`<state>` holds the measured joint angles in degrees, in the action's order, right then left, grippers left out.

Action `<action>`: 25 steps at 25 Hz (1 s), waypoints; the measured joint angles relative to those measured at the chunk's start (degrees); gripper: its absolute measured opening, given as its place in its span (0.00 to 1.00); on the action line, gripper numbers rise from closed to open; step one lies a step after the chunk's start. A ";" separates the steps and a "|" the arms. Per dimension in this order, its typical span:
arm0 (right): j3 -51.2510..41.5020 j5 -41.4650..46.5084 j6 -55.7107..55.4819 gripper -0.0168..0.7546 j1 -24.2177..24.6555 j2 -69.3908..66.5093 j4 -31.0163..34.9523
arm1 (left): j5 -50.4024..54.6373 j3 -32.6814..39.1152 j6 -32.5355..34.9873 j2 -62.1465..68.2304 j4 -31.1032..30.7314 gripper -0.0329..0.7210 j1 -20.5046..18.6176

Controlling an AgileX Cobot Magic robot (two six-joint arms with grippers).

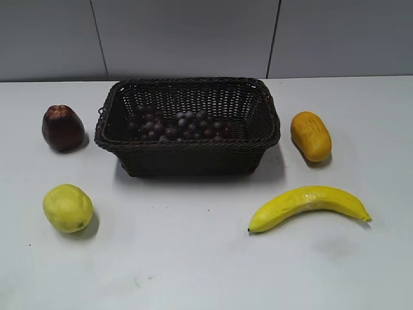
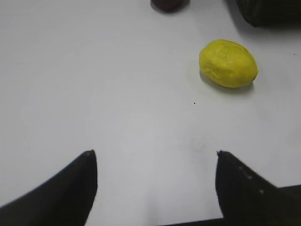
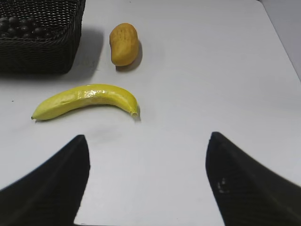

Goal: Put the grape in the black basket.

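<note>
The grape [image 1: 177, 125], a wide bunch of small dark purple grapes, lies inside the black basket [image 1: 187, 143] at the back middle of the white table. The grape also shows in the right wrist view [image 3: 21, 27], inside the basket's corner [image 3: 42, 52]. My left gripper [image 2: 155, 155] is open and empty over bare table, near the yellow-green fruit. My right gripper [image 3: 148, 139] is open and empty over bare table in front of the banana. Neither gripper shows in the exterior view.
A dark red fruit [image 1: 62, 128] sits left of the basket. A yellow-green round fruit [image 1: 68, 207] lies at the front left and shows in the left wrist view [image 2: 228, 63]. An orange fruit [image 1: 310, 135] and a banana [image 1: 310, 205] lie on the right.
</note>
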<state>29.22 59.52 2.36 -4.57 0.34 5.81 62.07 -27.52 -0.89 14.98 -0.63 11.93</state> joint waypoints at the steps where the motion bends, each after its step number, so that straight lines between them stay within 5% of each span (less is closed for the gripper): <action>1: 0.00 0.00 0.00 0.78 0.00 0.00 0.00 | 0.00 0.00 0.00 -0.04 0.00 0.82 -0.27; 15: 0.00 0.00 0.00 0.78 0.00 0.00 0.00 | -0.13 0.06 0.00 -12.01 0.00 0.72 -12.39; 25: 0.00 0.00 0.00 0.78 0.00 0.00 0.00 | -0.05 0.10 0.00 -15.22 -0.08 0.61 -12.87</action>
